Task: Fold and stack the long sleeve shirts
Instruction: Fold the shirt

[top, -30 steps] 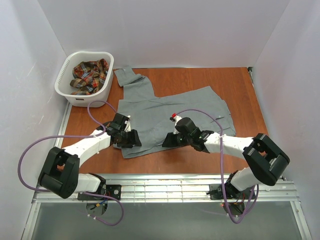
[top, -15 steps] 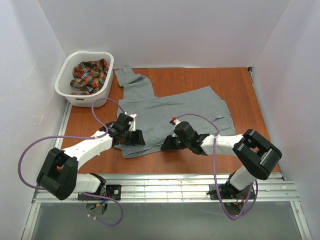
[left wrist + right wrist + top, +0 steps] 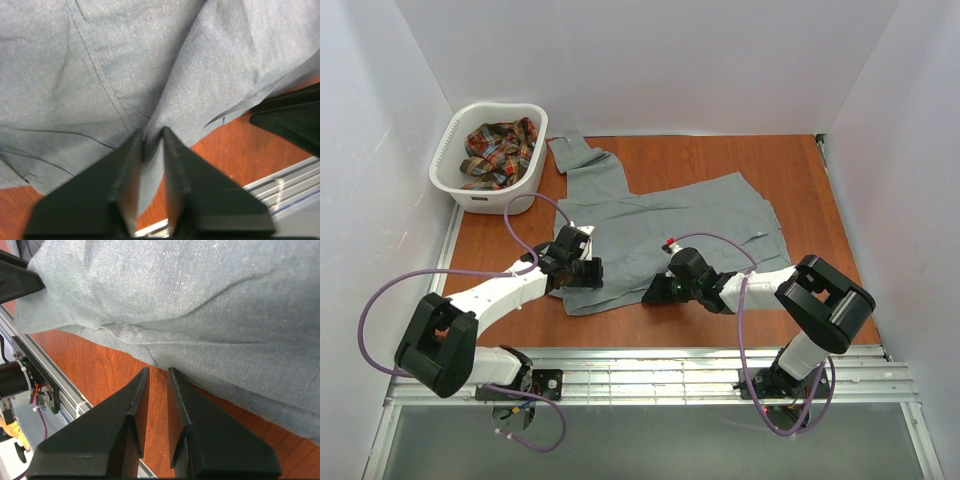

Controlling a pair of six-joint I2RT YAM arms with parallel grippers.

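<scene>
The left claw is pressed nearly together, pinching a raised fold of the grey shirt between its tips, close to the cloth's near-left corner. The right claw holds its fingers close, a sliver of counter showing between them and its tips at the hem; I cannot tell whether it has any cloth. Beyond both claws the grey shirt lies spread flat, one sleeve reaching past the left claw toward the basket, where the plaid shirt sits crumpled. I judge that folding has barely begun, and nothing is stacked.
</scene>
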